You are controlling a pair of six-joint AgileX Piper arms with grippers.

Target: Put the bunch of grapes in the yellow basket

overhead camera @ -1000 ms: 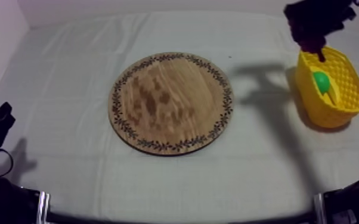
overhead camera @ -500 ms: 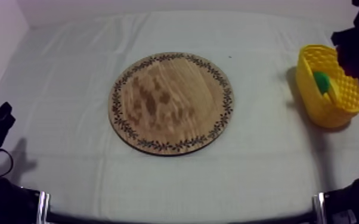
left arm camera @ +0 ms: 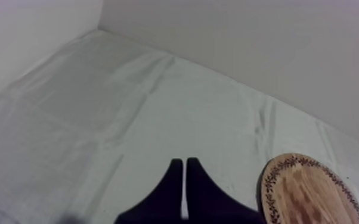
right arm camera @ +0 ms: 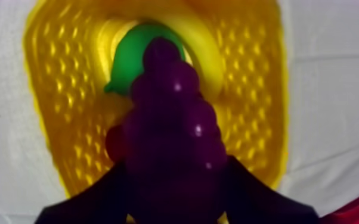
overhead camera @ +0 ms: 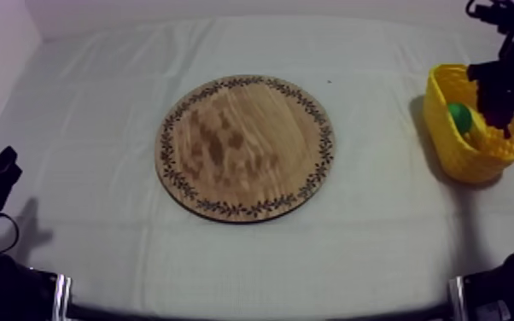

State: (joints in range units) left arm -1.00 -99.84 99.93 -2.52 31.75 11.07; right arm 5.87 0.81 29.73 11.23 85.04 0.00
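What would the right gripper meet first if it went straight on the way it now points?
Probably the green pear in the yellow basket: the right gripper, shut on the bunch of grapes, points down at it. Depth is unclear.

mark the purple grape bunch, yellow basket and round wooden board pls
purple bunch of toy grapes (right arm camera: 176, 119), right wrist view, middle of the bunch.
yellow lattice basket (overhead camera: 465, 166), top view, front wall.
round wooden board with patterned rim (overhead camera: 243, 147), top view, bare centre.
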